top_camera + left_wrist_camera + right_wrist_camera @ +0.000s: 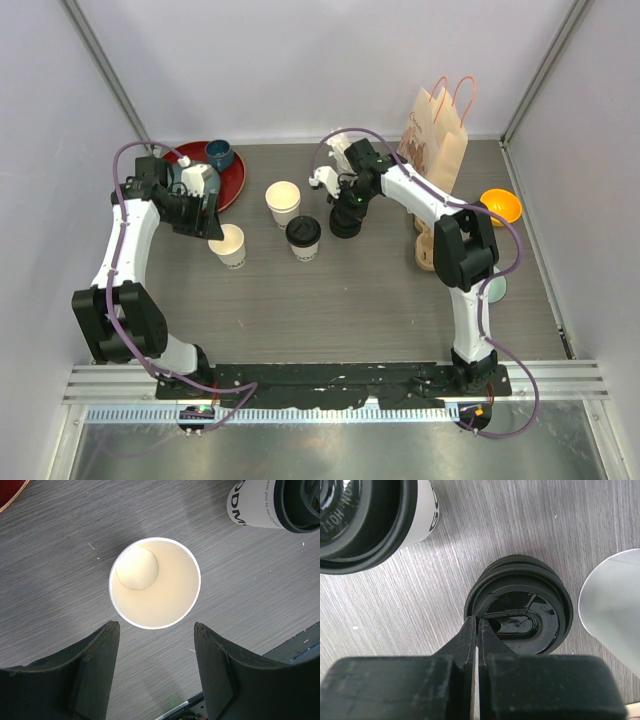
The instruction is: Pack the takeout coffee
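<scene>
One white paper cup point(155, 582) stands open and upright on the grey wood-grain tabletop point(350, 310), the left claw point(156, 626) spread just above it, touching nothing. A second open cup point(283, 203) and a lidded cup point(303, 238) stand near. The right claw point(477, 625) is pressed together, seemingly pinching a black lid's point(520, 610) rim. Pale walls point(300, 60) enclose the tabletop; a paper bag point(440, 140) stands at the back.

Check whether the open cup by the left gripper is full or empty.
Empty. The left wrist view looks straight down into the cup: bare cream walls and its round bottom show, with no liquid.
</scene>
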`<state>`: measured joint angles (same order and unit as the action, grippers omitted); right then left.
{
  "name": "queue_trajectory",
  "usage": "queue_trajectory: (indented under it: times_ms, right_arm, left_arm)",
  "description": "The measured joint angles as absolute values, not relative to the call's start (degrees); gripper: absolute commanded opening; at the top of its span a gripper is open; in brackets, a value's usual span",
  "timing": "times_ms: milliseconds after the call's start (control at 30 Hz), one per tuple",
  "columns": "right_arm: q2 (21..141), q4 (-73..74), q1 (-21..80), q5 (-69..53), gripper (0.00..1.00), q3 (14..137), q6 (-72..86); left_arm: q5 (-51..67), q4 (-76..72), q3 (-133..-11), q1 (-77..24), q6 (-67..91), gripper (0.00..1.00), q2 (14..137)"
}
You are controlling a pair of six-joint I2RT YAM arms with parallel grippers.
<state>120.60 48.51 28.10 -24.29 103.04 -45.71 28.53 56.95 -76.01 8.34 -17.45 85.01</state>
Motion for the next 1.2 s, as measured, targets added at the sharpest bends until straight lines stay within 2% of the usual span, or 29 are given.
queue_trajectory:
  times_ms: [400, 700, 900, 967, 1067, 1100, 1200]
  right_arm:
    - [116.1, 47.3, 27.2, -23.7, 0.01, 103.6, -38.6]
    - [109.0, 44.0, 27.2, -22.8, 0.01, 100.3, -33.0]
    - [101.6, 42.1, 27.5, -22.0, 0.01, 97.0, -31.0]
    - [99.9, 41.7, 27.7, -21.5, 0.01, 95.9, -30.1]
    - [97.9, 41.5, 28.2, -20.0, 0.01, 94.1, -28.5]
    - [97.4, 41.6, 28.4, -19.5, 0.01, 93.6, -28.2]
    - [94.9, 41.4, 29.4, -17.4, 0.01, 91.4, -27.4]
  left_arm:
    - [28.3, 57.5, -76.0, 8.3, -18.3, 0.66, 85.0]
    - [21.5, 54.5, -75.6, 8.0, -18.2, 0.68, 85.3]
    - [17.1, 51.0, -75.7, 6.9, -16.9, 0.61, 91.6]
    - [16.3, 50.2, -75.7, 6.3, -16.6, 0.53, 93.6]
    - [16.2, 49.6, -75.5, 5.4, -16.2, 0.20, 94.7]
    - [16.3, 49.5, -75.4, 5.2, -15.8, 0.00, 94.7]
    - [16.6, 49.5, -75.4, 4.8, -15.6, 0.00, 94.6]
